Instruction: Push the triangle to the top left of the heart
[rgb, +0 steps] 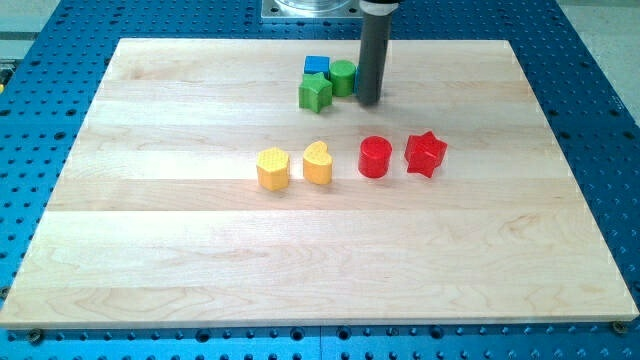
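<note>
Down at the view's bottom, the pale wooden worktop (200, 280) lies bare on the blue perforated base (610, 150).

Up to the middle, and here is a row of four blocks. From the view's left: a yellow hexagon (272, 168), then the yellow heart (318, 163) just beside it with a thin gap between. Next is a red cylinder (375, 157), standing a little apart. A red star (426, 153) closes the row on the view's right.

Further up sits a tight cluster of four. A green block (315, 93), its notched outline hard to name, is nearest. A green cylinder (343, 77) is pressed against its right, and a blue block (316, 65) that looks square-topped is tucked behind them. None of the blocks reads clearly as three-cornered, so the task's piece cannot be picked out. The cluster lies well above the heart, roughly straight up from it.

The dark rod (371, 50) comes down from the view's top. The tip (368, 102) rests on the worktop right against a mostly hidden blue block at the green cylinder's right side, well above the red cylinder. The rod has no grasping part and holds nothing.
</note>
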